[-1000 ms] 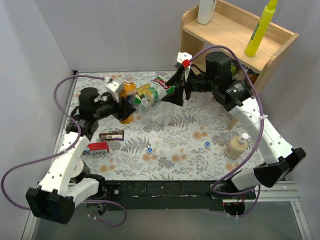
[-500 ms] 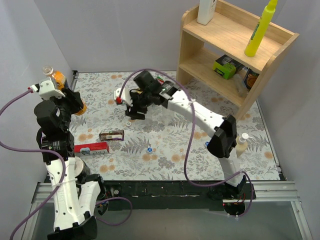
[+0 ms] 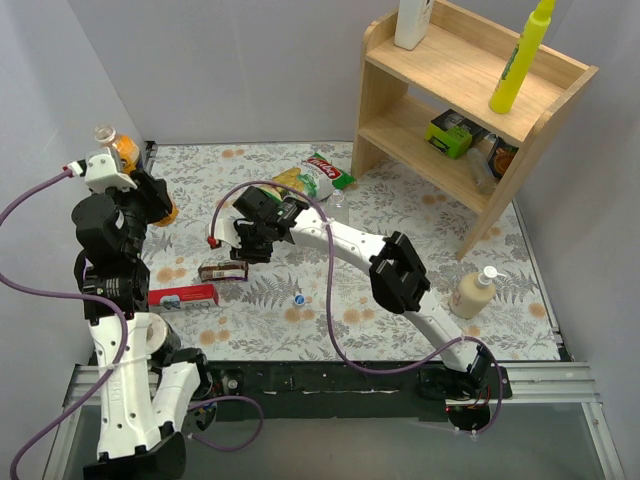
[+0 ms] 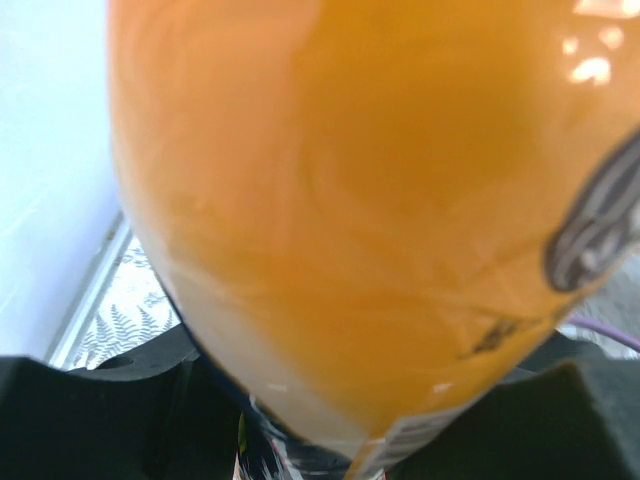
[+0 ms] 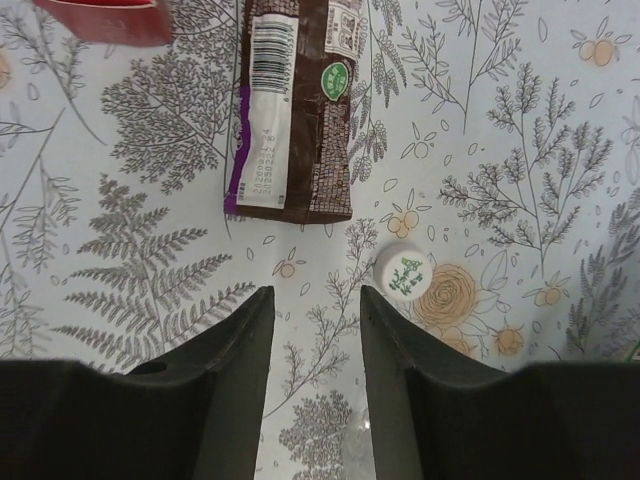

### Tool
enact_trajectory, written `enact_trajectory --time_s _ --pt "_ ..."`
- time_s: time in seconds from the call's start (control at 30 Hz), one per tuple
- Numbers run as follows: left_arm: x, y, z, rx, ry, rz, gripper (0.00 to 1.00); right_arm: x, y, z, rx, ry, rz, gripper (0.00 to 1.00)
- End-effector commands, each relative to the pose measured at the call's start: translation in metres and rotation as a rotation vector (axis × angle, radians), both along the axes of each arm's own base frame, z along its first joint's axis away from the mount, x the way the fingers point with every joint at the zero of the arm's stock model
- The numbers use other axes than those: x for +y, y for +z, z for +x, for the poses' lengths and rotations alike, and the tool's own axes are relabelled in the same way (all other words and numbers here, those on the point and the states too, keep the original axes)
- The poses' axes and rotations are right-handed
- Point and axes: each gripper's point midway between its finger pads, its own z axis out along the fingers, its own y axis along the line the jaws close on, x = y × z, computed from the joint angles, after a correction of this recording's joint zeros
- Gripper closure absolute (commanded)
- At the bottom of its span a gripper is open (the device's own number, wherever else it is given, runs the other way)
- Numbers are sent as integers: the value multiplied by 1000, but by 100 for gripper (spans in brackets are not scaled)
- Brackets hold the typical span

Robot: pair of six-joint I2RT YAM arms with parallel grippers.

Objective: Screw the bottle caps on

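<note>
Two tools differ in state. The left tool [image 3: 147, 192] is clamped around the small bottle of orange liquid [image 4: 350, 200], held raised and tilted at the far-left edge of the desk [image 3: 430, 220], uncapped neck uppermost. The right tool [image 5: 315, 295] hangs low over the desk, its fingers a narrow gap apart above bare floral print. The whitish-green cap [image 5: 403, 272] lies flat just beside one fingertip. Beyond it lie a brown wrapper [image 5: 295, 110] and a red packet [image 5: 110, 15]. A blue cap [image 3: 299, 298] sits apart, nearer the arm bases.
</note>
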Motion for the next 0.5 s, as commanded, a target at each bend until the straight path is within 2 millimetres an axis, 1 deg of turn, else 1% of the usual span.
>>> enact_trajectory --time_s 0.0,0.07,0.1,0.23,0.37,0.43,0.47 --pt "-22 19 -10 -26 -109 65 88 19 6 19 1 -72 86 55" --pt "-25 16 -12 -9 -118 68 88 25 6 27 3 -112 110 56" --pt "-27 14 -12 -2 -126 74 87 25 -4 31 11 -126 101 56" --pt "-33 8 -14 22 -160 81 87 27 -8 46 11 -170 121 58" --pt "-38 5 -14 29 -190 84 85 23 -19 57 34 -201 124 59" --pt "-39 0 -12 41 -198 83 85 20 -28 61 43 -214 112 59" --pt "-40 1 -13 38 -204 85 85 18 -30 65 45 -220 114 59"
